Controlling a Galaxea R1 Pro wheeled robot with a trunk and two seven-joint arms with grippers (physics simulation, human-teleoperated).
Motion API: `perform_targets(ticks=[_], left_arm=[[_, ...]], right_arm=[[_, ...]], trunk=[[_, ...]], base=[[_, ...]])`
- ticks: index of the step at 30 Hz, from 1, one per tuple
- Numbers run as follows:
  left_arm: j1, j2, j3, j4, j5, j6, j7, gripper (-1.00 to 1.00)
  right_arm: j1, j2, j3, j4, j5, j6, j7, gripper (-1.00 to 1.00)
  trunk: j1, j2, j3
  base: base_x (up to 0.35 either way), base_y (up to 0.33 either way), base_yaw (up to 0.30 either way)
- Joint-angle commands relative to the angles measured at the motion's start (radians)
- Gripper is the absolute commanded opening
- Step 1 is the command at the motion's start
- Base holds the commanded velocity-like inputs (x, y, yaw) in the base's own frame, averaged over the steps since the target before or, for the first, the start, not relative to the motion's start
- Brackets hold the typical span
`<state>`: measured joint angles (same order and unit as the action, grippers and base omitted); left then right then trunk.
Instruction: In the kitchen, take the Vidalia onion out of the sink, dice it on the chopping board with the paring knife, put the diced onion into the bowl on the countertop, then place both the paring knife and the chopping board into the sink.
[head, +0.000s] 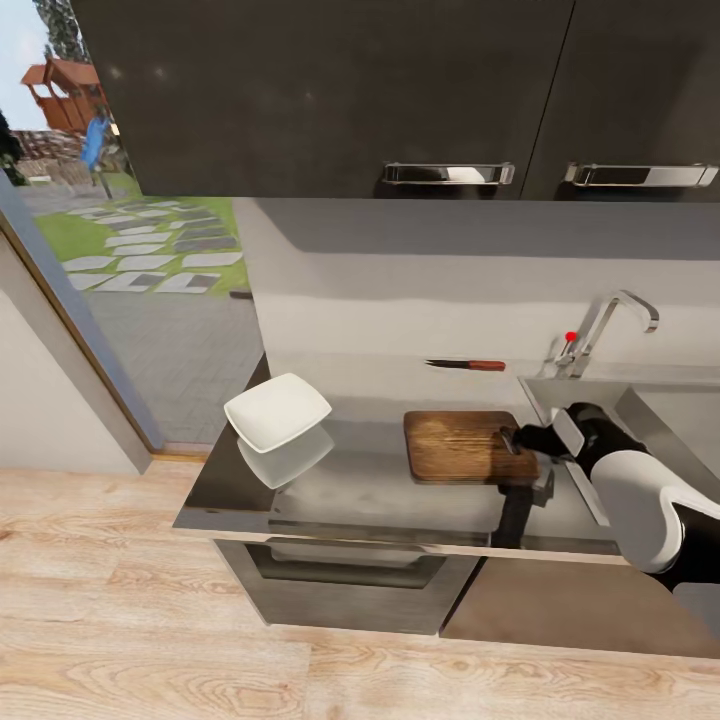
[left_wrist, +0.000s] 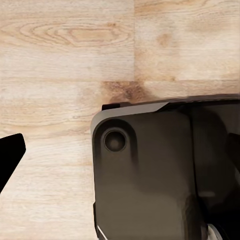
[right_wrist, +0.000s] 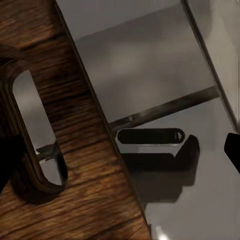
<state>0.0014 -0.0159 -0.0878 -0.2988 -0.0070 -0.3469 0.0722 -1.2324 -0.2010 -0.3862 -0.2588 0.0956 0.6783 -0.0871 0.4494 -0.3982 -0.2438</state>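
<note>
Chopping board (head: 460, 446) lies flat on the countertop (head: 360, 490), its slotted handle end under the right gripper (head: 512, 440), whose fingers straddle that end, spread; contact cannot be told. One bowl (head: 278, 411) sits well left, one paring knife (head: 466, 365) by the backsplash, one sink (head: 650, 400) right.

Pale wooden floor (left_wrist: 65, 55), dark robot base (left_wrist: 160, 175)

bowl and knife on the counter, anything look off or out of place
The white bowl sits upright on the glossy counter, which mirrors it. The knife lies on the counter near the back wall, off the board.
</note>
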Motion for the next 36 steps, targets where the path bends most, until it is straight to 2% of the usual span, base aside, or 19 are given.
perform_targets(ticks=[1,8,12,17,23,36], left_arm=[[0.0,0.001,-0.007,-0.001,-0.001,-0.001,0.008,1.0],[0.0,0.001,-0.007,-0.001,-0.001,-0.001,0.007,1.0],[0.0,0.001,-0.007,-0.001,-0.001,-0.001,0.007,1.0],[0.0,-0.002,-0.007,0.001,-0.001,-0.001,0.007,1.0],[0.0,-0.008,-0.007,0.01,-0.001,-0.002,0.008,1.0],[0.0,-0.009,-0.007,0.012,-0.001,-0.003,0.007,1.0]], right_arm=[[-0.001,0.001,-0.008,-0.01,0.009,0.005,0.001,1.0],[-0.002,0.001,-0.006,-0.153,0.009,0.044,-0.001,1.0],[-0.001,0.002,-0.004,-0.27,0.009,0.142,-0.001,1.0],[-0.002,0.003,-0.001,-0.359,0.009,0.225,0.0,1.0],[-0.002,0.003,0.004,-0.38,0.009,0.245,0.001,1.0],[-0.002,0.006,0.006,-0.38,0.01,0.248,0.003,1.0]], trunk=[[0.001,-0.002,-0.002],[0.001,-0.002,-0.002],[0.001,-0.002,-0.002],[0.001,-0.002,-0.002],[0.001,-0.002,-0.002],[0.001,-0.002,-0.002]], base=[[0.0,0.0,0.0],[0.0,0.0,0.0],[0.0,0.0,0.0],[-0.003,0.0,0.0],[-0.15,0.0,0.0],[-0.31,0.0,0.0]])
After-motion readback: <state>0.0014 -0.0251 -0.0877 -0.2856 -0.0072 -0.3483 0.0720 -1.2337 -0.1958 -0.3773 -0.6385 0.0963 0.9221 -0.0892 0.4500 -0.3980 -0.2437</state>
